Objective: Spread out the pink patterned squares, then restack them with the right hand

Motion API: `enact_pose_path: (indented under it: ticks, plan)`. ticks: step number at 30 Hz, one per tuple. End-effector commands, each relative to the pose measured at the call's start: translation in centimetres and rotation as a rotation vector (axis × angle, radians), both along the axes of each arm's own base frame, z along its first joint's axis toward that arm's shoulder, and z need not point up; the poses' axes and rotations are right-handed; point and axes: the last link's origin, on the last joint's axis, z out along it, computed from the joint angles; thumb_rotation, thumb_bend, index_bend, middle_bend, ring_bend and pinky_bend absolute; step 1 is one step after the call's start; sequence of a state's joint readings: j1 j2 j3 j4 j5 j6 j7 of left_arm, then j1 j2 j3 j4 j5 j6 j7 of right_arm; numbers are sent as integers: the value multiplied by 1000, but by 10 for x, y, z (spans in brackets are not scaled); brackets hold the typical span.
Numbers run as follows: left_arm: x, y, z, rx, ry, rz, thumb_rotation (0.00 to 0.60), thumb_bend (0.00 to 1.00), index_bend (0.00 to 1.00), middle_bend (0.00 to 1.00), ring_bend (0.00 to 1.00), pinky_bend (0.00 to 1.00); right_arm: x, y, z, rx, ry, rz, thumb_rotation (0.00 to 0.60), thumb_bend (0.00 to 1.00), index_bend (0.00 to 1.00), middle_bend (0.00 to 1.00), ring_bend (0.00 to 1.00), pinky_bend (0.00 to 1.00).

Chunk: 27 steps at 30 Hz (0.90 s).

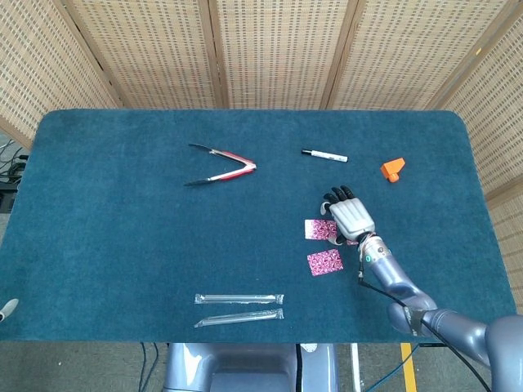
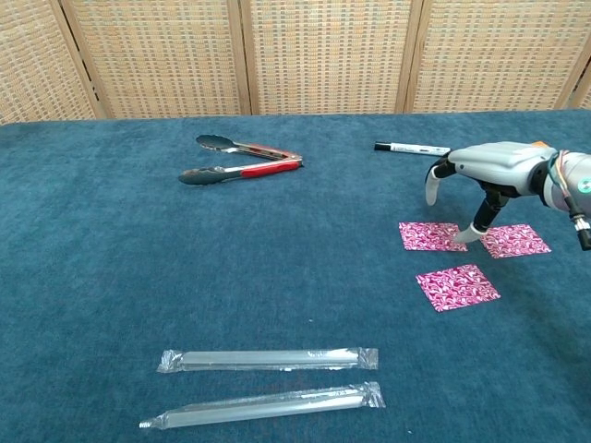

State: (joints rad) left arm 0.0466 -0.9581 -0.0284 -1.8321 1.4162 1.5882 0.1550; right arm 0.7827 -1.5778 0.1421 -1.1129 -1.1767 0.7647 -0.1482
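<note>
Three pink patterned squares lie apart on the blue cloth: a left one (image 2: 430, 236) (image 1: 319, 229), a right one (image 2: 514, 240) and a nearer one (image 2: 457, 286) (image 1: 325, 261). My right hand (image 2: 483, 170) (image 1: 349, 217) hovers over the gap between the left and right squares, palm down, fingers spread. One fingertip (image 2: 460, 241) touches the right edge of the left square. It holds nothing. In the head view the hand hides most of the right square. Of my left hand only a pale tip (image 1: 6, 309) shows at the table's left edge.
Red-handled tongs (image 1: 222, 166) lie at the far left-centre, with a white marker (image 1: 324, 154) and an orange block (image 1: 392, 169) at the far right. Two plastic-wrapped sticks (image 1: 239, 299) (image 1: 239, 318) lie near the front edge.
</note>
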Motion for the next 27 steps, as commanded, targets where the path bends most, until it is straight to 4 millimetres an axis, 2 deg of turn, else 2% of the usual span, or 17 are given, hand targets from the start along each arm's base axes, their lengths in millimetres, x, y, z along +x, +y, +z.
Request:
enact_pose_path:
  ticks: [1,27]
  plan:
    - [1,0,1,4,1,-3,600,119,80,0,0,0,0,0,-2,6,1,2,600,208,347,182,0,0]
    - [8,1,-1,-12,7,-33,600,119,80,0,0,0,-11,0,-13,8,41,23,600,208,346,182,0,0]
